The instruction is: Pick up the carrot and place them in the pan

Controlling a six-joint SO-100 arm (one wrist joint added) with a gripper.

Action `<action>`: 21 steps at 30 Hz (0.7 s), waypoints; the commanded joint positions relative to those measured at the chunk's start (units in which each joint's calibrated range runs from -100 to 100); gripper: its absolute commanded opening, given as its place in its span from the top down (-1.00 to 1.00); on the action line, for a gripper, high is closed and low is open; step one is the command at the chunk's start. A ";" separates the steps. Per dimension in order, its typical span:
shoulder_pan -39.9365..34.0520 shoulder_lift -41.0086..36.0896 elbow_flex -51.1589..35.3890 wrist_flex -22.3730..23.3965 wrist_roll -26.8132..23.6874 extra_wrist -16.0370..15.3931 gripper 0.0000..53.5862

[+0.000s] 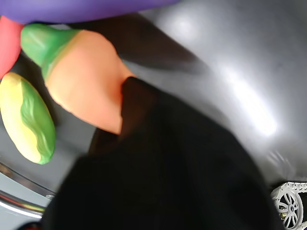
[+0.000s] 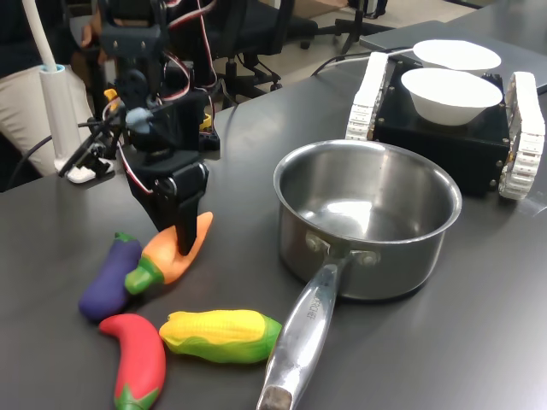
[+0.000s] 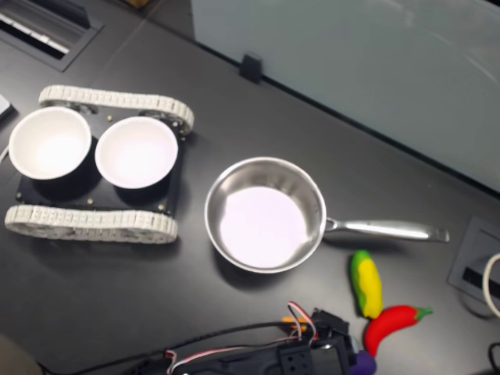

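Down low, gripper [image 2: 184, 235] touching carrot [image 2: 171, 253]; no readable writing.

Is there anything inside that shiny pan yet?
No. In both exterior views the pan shows only its bare steel bottom. The carrot lies on the table outside it, with the gripper at it.

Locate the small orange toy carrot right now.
In the first exterior view the small orange toy carrot lies left of the steel saucepan, against the purple toy eggplant, under the gripper.
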State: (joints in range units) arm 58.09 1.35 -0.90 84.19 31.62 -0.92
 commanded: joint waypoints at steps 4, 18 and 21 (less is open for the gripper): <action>0.97 -10.08 -7.95 3.02 -3.22 -1.27 0.99; 4.18 -23.24 -11.68 3.36 -8.30 -2.86 0.99; 4.30 -25.60 -12.32 3.36 -9.28 -3.12 0.99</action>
State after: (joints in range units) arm 61.39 -17.51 -7.33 87.42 23.76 -2.94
